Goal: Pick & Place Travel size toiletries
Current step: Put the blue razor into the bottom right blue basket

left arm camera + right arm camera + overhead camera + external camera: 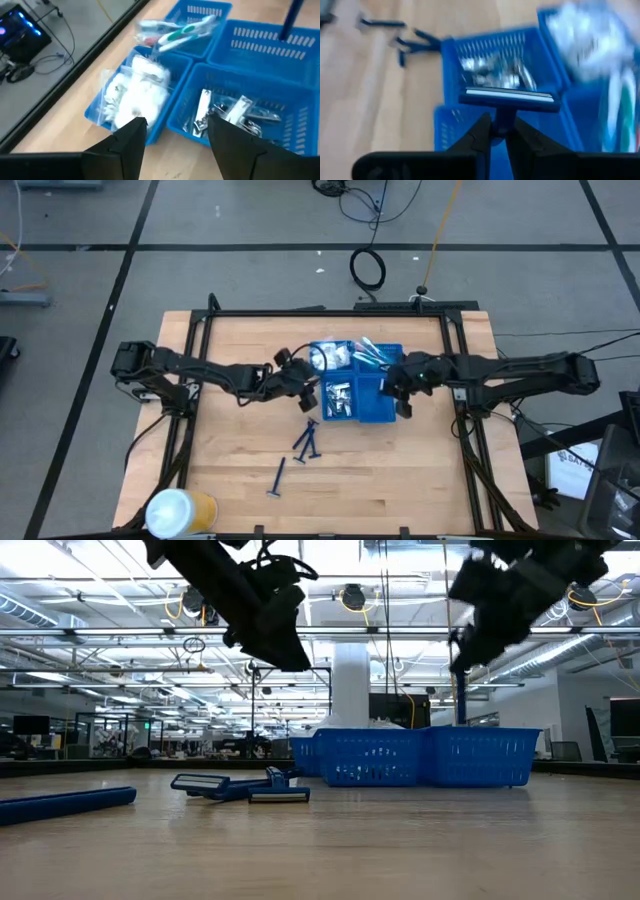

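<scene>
Razor, dark blue, is clamped by its handle between the closed fingers of the right tool, held above the right side of the blue tray. Step in hand: placing. Next move likely calls for lowering into the empty compartment and releasing. Left tool hovers open and empty at the tray's left edge. Four more razors lie on the desk, near side.
</scene>
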`<act>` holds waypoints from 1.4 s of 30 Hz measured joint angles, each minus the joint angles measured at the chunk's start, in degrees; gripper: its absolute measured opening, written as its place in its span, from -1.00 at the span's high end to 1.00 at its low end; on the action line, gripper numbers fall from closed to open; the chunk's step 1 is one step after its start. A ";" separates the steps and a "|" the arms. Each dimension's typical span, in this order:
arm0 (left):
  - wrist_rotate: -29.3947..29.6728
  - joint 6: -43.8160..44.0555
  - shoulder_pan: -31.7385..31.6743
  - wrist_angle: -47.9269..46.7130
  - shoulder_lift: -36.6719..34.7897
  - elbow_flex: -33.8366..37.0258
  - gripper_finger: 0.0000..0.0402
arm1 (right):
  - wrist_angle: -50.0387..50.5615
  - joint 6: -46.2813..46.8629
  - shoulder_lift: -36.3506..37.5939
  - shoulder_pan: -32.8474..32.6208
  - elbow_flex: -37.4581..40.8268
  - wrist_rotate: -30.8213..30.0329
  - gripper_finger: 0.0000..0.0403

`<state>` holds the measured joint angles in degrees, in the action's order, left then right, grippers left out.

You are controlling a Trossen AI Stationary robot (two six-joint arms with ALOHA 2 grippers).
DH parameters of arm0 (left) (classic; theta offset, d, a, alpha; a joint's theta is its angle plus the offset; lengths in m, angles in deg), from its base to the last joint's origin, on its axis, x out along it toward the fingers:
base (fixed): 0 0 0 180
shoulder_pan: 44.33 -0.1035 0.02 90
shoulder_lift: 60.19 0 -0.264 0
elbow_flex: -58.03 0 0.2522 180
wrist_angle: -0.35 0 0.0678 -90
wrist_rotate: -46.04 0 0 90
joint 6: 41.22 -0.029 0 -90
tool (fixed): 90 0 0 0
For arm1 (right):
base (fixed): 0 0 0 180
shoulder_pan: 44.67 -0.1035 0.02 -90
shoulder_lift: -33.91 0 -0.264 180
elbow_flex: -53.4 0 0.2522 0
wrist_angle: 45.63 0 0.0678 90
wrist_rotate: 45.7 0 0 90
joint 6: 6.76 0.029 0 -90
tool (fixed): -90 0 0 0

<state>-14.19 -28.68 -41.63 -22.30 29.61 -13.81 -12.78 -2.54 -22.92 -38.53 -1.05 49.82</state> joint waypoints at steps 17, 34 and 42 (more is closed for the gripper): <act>-0.31 1.75 -1.84 0.01 -0.02 0.00 -0.04 | 0.46 8.86 0.06 -0.27 6.21 3.76 0.76; -0.60 4.13 -1.89 0.03 -0.02 0.00 -0.04 | -10.06 3.65 0.05 -0.27 6.21 3.54 -0.04; -17.37 9.37 -0.73 -3.99 0.57 0.00 -0.04 | -15.02 -0.40 0.04 -0.27 6.21 3.52 -0.01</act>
<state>-31.57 -19.31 -42.36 -26.29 30.18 -13.81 -27.80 -2.95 -22.88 -38.80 5.17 53.34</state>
